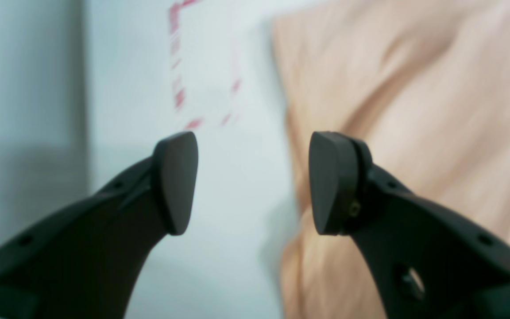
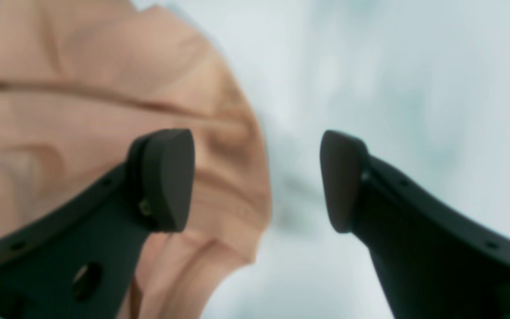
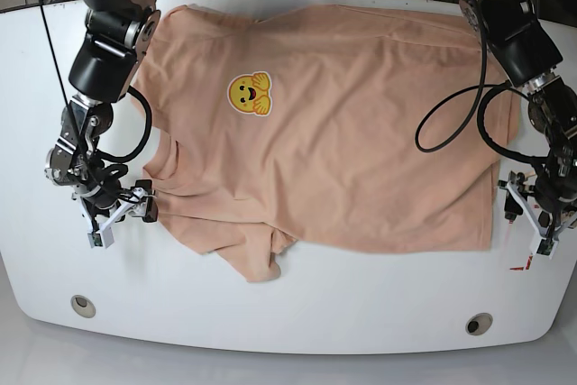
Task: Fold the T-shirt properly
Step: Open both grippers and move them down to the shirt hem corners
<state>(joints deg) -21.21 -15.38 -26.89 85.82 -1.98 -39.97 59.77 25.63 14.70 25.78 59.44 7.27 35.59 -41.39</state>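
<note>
Both pincers are spread and empty: the left pincer (image 1: 253,184) straddles the T-shirt's (image 3: 361,132) side edge, the right pincer (image 2: 257,181) its opposite one, probably readying matched grasps. The shirt lies flat, emoji (image 3: 250,94) up, on the white counter (image 3: 315,304).

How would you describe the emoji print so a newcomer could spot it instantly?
Start at the white table and find the peach T-shirt spread flat across most of it. The emoji print sits on the shirt's upper left part in the base view. It is a small yellow smiling face, the only printed mark on plain fabric.
</note>
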